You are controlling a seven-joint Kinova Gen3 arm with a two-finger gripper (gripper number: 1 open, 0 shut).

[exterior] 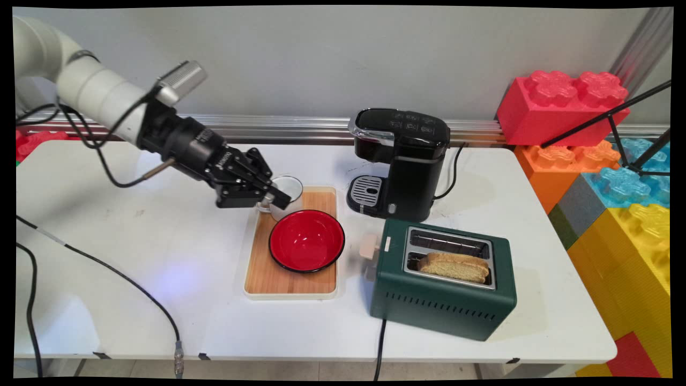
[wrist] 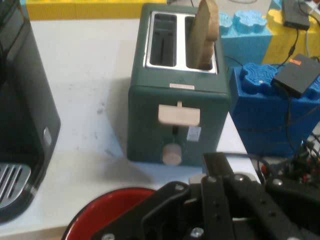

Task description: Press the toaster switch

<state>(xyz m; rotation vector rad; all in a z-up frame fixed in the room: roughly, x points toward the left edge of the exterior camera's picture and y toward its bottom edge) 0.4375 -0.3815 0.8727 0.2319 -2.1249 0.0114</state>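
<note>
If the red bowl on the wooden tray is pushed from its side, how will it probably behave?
The red bowl looks rigid and glossy, so it would probably slide on the wooden tray rather than bend. It sits wide and low, so tipping seems unlikely. A cup stands just behind it at the hand, so a push that way could knock it.

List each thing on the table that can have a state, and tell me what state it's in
Toaster: slice of bread standing in one slot, other slot empty.
Red bowl: upright, empty, on the wooden tray.
Glass cup: upright on the tray, at the pincer.
Coffee maker: lid closed, nothing on its drip grate.
</note>
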